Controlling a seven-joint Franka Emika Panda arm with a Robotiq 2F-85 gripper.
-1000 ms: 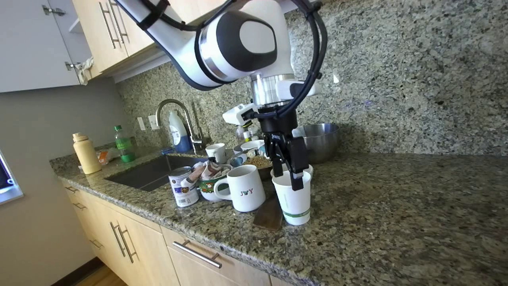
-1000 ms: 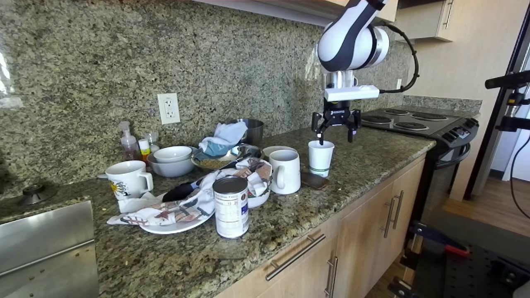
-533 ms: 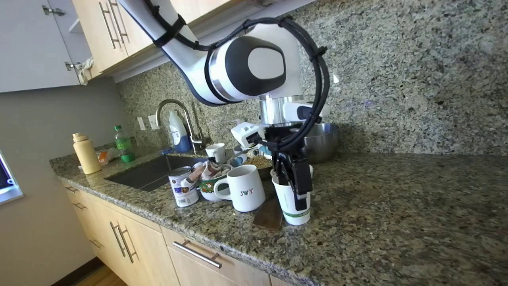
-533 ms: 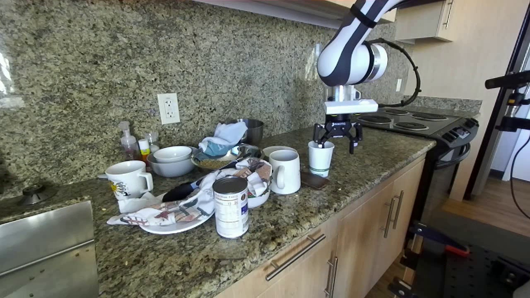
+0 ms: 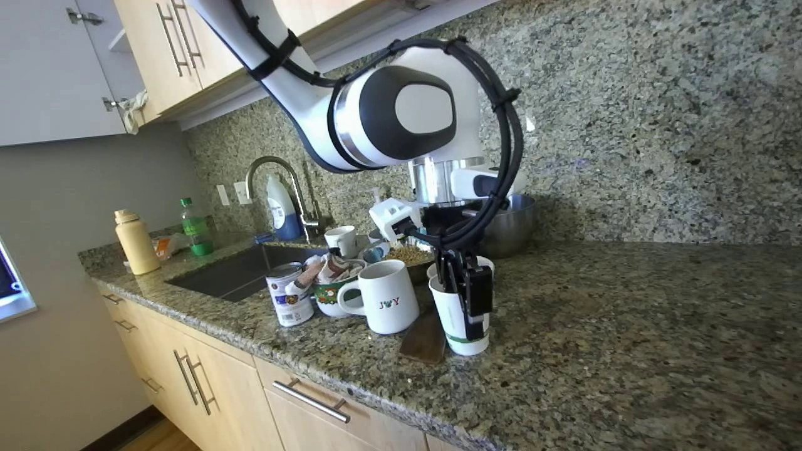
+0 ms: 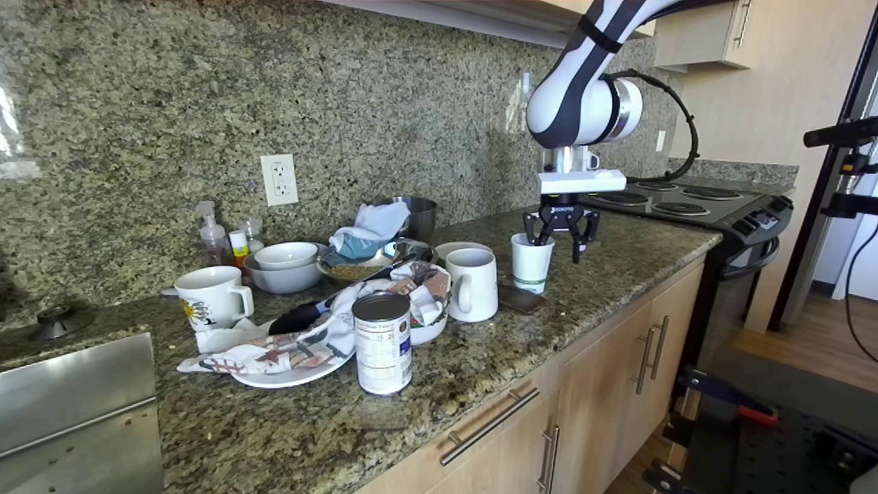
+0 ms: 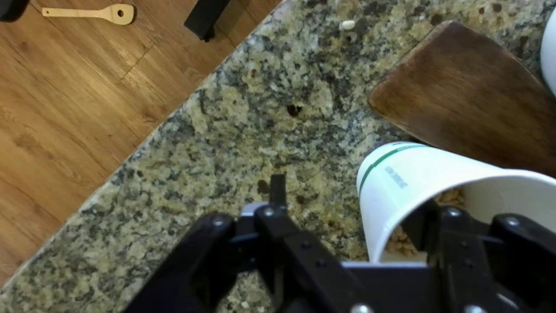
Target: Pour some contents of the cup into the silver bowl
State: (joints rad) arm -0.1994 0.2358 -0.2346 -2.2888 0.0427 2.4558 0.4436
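The white tapered cup (image 5: 446, 313) with a green band stands upright on the counter and also shows in an exterior view (image 6: 530, 266). In the wrist view the cup (image 7: 404, 182) holds beige grains (image 7: 400, 243). My gripper (image 6: 560, 250) points down at the cup's rim. In the wrist view the gripper (image 7: 347, 206) has one finger inside the cup and the other outside, with the wall between and a gap visible. A large silver bowl (image 5: 517, 225) stands behind by the wall, also in an exterior view (image 6: 422, 218). A lower metal bowl (image 6: 416, 251) holds grains.
A brown wooden utensil (image 7: 460, 100) lies beside the cup. The JOY mug (image 5: 391, 297) stands close by, with a shallow white bowl (image 6: 463, 247) behind. A can (image 6: 383, 350) and cloth-covered dishes stand farther along. The counter's front edge (image 7: 169, 115) is near.
My gripper has come down onto the cup, one finger going inside it. The fingers have drawn closer together over the last half second. The cup has barely moved.
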